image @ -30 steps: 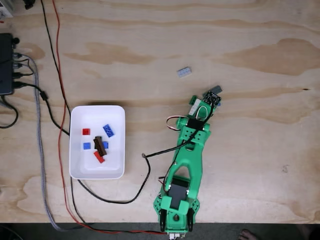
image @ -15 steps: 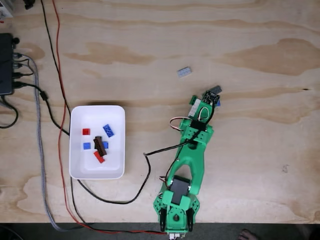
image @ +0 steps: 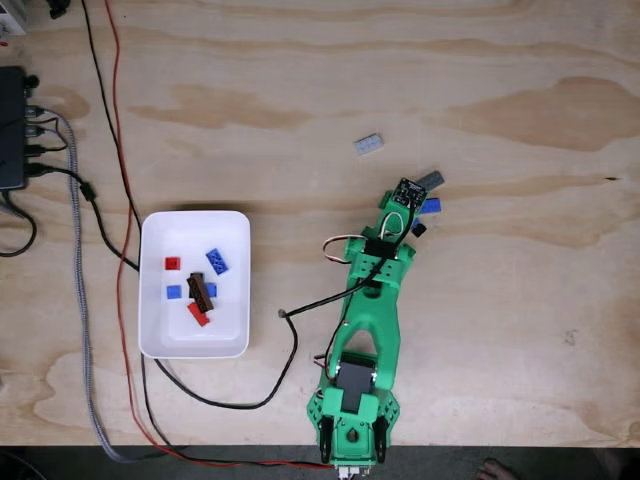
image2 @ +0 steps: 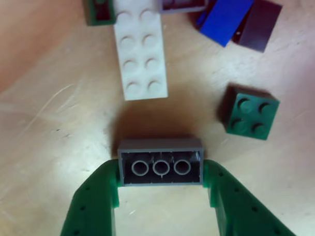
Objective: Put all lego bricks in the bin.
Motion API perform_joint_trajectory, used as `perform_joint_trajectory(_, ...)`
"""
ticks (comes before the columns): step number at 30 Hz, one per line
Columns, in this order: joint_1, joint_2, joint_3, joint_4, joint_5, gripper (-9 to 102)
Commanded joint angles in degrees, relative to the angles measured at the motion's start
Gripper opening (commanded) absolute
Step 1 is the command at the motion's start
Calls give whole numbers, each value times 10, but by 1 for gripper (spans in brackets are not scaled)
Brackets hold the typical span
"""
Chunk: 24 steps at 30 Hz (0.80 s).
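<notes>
In the other view my gripper (image2: 160,172) is shut on a grey lego brick (image2: 160,167), its underside tubes facing the camera and a shadow on the wood behind it. Loose bricks lie beyond it: a white one (image2: 142,46), a green square one (image2: 250,113), a blue one (image2: 226,14) and a black one (image2: 257,24). In the fixed view the green arm reaches up the table, with the gripper (image: 406,196) under its camera module. A blue brick (image: 430,206) and a grey piece (image: 430,180) lie beside it. The white bin (image: 146,290) stands far left and holds several bricks.
A lone grey brick (image: 368,144) lies above the gripper on the plywood. Black and red cables (image: 120,200) run past the bin's left side, and one black cable (image: 285,340) loops between bin and arm. A black box (image: 10,130) sits at the left edge.
The wrist has shifted slightly left in the fixed view, uncovering the blue brick and a black piece at its right. The bin's contents are unchanged.
</notes>
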Motion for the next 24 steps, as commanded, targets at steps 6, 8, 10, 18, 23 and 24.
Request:
perform_joint_trajectory(6,-393,189,-229,239,353,1)
perform_joint_trajectory(8,-504,171,-239,243,398,3)
perform_joint_trajectory(10,-598,128,-236,235,428,6)
perform_joint_trajectory(18,-635,57,-228,188,481,29)
perform_joint_trajectory(23,-444,124,-269,244,442,37)
perform_joint_trajectory(24,-382,141,-270,244,418,37)
